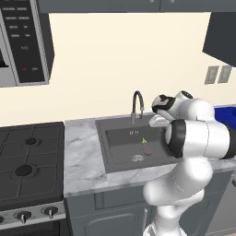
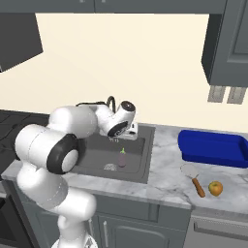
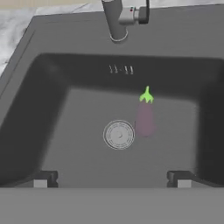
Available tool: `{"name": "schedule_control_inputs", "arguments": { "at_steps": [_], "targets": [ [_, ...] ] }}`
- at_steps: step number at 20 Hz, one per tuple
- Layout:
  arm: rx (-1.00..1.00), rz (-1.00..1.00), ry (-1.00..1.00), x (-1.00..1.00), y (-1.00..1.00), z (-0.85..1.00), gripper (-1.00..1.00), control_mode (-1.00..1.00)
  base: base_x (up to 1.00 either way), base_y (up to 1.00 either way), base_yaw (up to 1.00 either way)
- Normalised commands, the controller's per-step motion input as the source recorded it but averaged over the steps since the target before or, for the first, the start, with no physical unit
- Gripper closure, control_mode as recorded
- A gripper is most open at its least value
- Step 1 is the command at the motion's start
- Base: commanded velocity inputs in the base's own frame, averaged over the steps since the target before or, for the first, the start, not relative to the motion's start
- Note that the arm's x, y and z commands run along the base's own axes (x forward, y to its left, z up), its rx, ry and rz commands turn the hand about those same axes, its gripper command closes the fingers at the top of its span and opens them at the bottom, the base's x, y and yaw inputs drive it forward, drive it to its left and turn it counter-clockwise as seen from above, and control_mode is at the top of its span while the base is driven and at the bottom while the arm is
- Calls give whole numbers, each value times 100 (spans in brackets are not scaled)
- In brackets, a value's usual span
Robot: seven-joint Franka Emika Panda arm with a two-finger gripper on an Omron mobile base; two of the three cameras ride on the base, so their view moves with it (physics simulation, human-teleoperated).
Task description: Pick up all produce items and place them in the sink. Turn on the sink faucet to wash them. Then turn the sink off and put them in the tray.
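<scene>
Eggplant [image 3: 145, 118] lies on the floor of the sink [image 3: 52, 109], just beside the round drain [image 3: 118, 134], green stem pointing toward the back wall under the faucet [image 3: 114, 19]. Gripper [image 3: 112, 180] hangs above the sink with fingers wide apart and nothing between them; the eggplant sits apart from the tips, well below them.

So one produce item is already in the sink. The second, a round yellow fruit [image 2: 215, 188], sits on the counter [image 2: 169, 179] right of the sink, beside a wooden-handled utensil [image 2: 193, 178] and in front of the blue tray [image 2: 213, 147]. Tray holds nothing visible.

Judged step: loading produce into the sink, half done. Faucet shows no water running, washing not yet begun.

Next move likely calls for lifting the arm clear of the sink, swinging right over the counter, lining the open fingers over the yellow fruit and coming down on it. It's round, so it may roll if nudged off-centre; the utensil close by leaves little room on that side.
</scene>
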Motion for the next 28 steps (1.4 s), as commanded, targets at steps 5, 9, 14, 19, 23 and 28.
{"name": "schedule_control_inputs", "arguments": {
  "at_steps": [5, 9, 14, 19, 23, 28],
  "targets": [
    [-10, -5, 10, -47, -26, 60, -100, -100, 0, 0, 0],
    [-13, -6, 10, -53, -37, 45, -100, -100, 0, 0, 0],
    [-11, -5, 3, -58, -50, 31, -100, -100, 0, 0, 0],
    [-1, -11, 0, -59, -77, 1, -100, -100, 0, 0, 0],
    [0, -14, 0, -47, -83, 0, -100, -100, 0, 0, 0],
    [0, -16, 0, -28, -76, 0, -100, -100, 0, 0, 0]
  ]
}}
